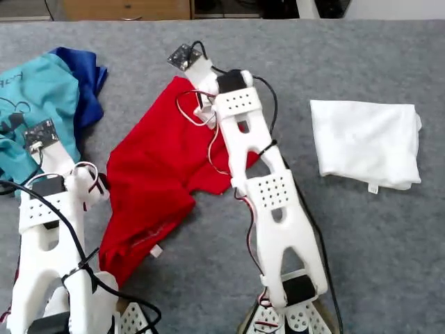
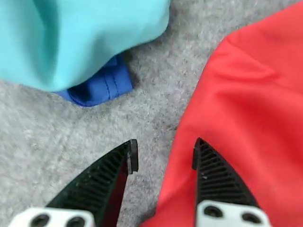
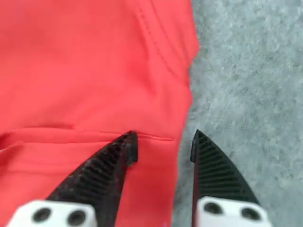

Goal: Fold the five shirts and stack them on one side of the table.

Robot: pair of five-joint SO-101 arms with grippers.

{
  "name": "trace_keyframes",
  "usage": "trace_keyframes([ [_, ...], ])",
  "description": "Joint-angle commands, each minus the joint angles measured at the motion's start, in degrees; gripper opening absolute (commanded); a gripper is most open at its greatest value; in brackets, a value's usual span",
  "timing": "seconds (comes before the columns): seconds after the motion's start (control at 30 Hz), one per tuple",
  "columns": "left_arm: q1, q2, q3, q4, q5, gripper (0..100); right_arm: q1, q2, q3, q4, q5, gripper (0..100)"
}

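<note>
Four shirts are showing on the grey bench [image 1: 361, 243]. The red shirt [image 1: 160, 174] is lying spread but rumpled across the middle, running slantwise from the near-left toward the far edge. A white shirt [image 1: 365, 142] is lying folded toward the right edge. A teal shirt [image 1: 38, 97] is sitting heaped on a blue shirt [image 1: 83, 83] at the far-left corner.

The left hand [image 2: 163, 156] is hanging partly open and holding nothing, its jaws straddling the red shirt's left border, one over bare bench and one over cloth. The right hand [image 3: 163, 146] is only partly open and holding nothing, straddling the shirt's right border just beside a stitched seam.

Judging from this, the risks are lying in the pinch. With one jaw of each hand over felt, a closing hand may be catching only the thin hem, or nothing, and the cloth may be slipping free on the lift. Since the shirt is sitting crooked and wrinkled, two uneven grips would likely be dragging it into a bunch instead of a clean fold. The teal heap is also lying near the left hand, so a wide sweep may be snagging it.
</note>
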Motion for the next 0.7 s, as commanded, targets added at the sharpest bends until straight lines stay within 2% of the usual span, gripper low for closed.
trace_keyframes([
  [0.0, 0.18, -0.75, 0.09, 0.44, 0.26, 20, 1.80, 0.92, -5.05, -1.23, 0.00, 19.4],
  [0.1, 0.18, -0.75, 0.09, 0.44, 0.26, 20, 2.15, 1.19, -5.85, -2.02, 0.35, 16.1],
  [0.27, 0.18, -0.75, -0.09, 1.49, -0.09, 20, 1.71, 0.84, -4.26, -1.32, 5.01, 5.8],
  [0.37, 0.18, -0.84, -2.37, 4.84, -0.18, 20, 1.98, 0.84, -4.44, -1.14, 2.99, 0.1],
  [0.67, -1.14, -0.84, -4.40, 7.30, -2.73, 20, 7.78, 0.75, -7.96, 1.49, -4.04, 0.2],
])
